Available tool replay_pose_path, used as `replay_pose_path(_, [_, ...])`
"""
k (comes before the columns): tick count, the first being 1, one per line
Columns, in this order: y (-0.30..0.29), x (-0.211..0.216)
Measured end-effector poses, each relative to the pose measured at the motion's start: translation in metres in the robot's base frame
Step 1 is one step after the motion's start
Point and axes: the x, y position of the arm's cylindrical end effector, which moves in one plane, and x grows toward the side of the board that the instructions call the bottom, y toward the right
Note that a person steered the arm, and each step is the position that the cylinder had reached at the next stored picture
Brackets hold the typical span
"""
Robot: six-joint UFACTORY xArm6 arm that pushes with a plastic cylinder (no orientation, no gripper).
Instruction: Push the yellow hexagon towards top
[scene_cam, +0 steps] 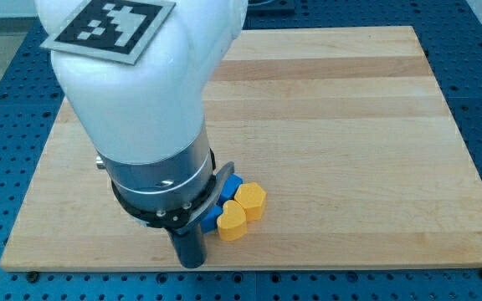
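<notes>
- Near the surface's [350, 125] bottom edge, left of centre, sits our whole cluster of blocks; the rest of the wood shows nothing else.
- Our tip [192, 264] is at the rod's lower end, down by the near edge, just left of and slightly nearer than the cluster. It's a bare rod, so no jaws and nothing held; whether it touches a block we can't tell, the arm body hides that side.
- Yellow hexagon [251, 199] lies up and to the right of our tip, on the cluster's right side, far end.
- Yellow heart [232, 222] sits just below-left of the hexagon, touching it, and lies between our tip and the hexagon.
- Blue block [231, 186] is at the hexagon's left, another blue block [211, 219] left of the heart; shapes mostly hidden.
- Key relation, our judgement: the tip is nearer than the hexagon but offset left, so it must shift right, under the hexagon, to push it straight towards the far edge.
- Hexagon looks: flat, orange-yellow, six-sided, lying flat.
</notes>
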Motion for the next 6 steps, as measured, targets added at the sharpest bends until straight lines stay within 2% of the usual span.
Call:
replay_pose_path(1, [0.049, 0.0])
replay_pose_path(2, [0.072, -0.003])
replay_pose_path(4, [0.073, -0.041])
replay_pose_path(6, [0.073, -0.051])
